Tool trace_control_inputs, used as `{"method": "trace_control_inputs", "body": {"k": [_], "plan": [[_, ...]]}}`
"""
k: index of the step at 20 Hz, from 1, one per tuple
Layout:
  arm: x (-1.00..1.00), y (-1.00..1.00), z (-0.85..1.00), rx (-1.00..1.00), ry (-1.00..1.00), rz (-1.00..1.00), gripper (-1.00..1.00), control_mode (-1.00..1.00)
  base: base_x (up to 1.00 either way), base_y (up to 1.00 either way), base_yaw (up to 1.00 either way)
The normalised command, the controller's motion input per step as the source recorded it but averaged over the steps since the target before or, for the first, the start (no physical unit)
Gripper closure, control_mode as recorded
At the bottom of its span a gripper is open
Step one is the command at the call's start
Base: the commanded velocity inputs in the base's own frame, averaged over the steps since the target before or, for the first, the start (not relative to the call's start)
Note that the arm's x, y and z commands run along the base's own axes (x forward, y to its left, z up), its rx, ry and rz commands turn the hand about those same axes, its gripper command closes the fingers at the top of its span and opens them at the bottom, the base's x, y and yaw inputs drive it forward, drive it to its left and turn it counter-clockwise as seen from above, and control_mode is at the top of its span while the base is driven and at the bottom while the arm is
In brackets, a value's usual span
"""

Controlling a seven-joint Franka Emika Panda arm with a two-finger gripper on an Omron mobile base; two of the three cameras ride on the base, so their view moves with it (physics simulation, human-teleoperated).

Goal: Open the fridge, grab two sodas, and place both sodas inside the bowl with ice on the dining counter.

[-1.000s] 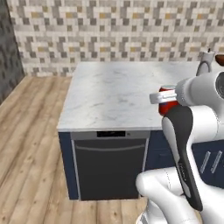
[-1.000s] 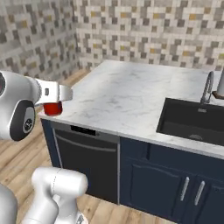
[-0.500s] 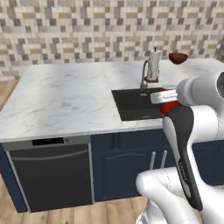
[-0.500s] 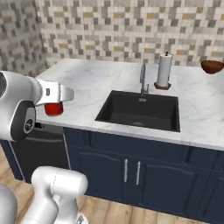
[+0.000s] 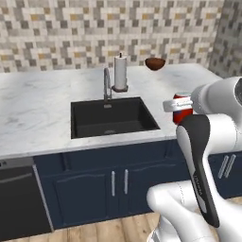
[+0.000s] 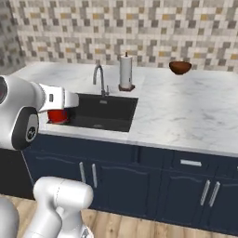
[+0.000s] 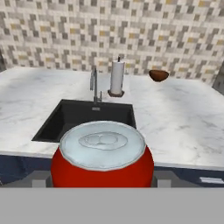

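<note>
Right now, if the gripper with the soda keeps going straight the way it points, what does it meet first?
Probably the faucet behind the sink; the paper towel roll stands just beside that line. Depth is hard to judge.

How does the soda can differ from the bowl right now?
The can is red with a silver top; the bowl is reddish-brown. The can is a closed cylinder, the bowl round and open. The can is held in the gripper off the counter; the bowl rests on it by the wall.
</note>
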Motion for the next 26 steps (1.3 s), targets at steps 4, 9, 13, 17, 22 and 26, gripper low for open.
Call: {"method": "trace_control_inputs", "body": {"k": [4,9,13,17,22,26], "plan": [[0.0,0.0,0.0,0.0,0.0,0.0,1.0,1.0,0.35,-1.0,-0.06],[0.0,0.0,0.0,0.0,0.0,0.0,1.0,1.0,0.42,-1.0,-0.02],[0.0,0.0,0.0,0.0,0.0,0.0,1.0,1.0,0.46,-1.0,0.0],[0.0,0.0,0.0,0.0,0.0,0.0,1.0,1.0,0.46,-1.0,0.0],[0.0,0.0,0.0,0.0,0.0,0.0,1.0,1.0,0.49,-1.0,0.0],[0.0,0.0,0.0,0.0,0.0,0.0,1.0,1.0,0.5,-1.0,0.0]]}}
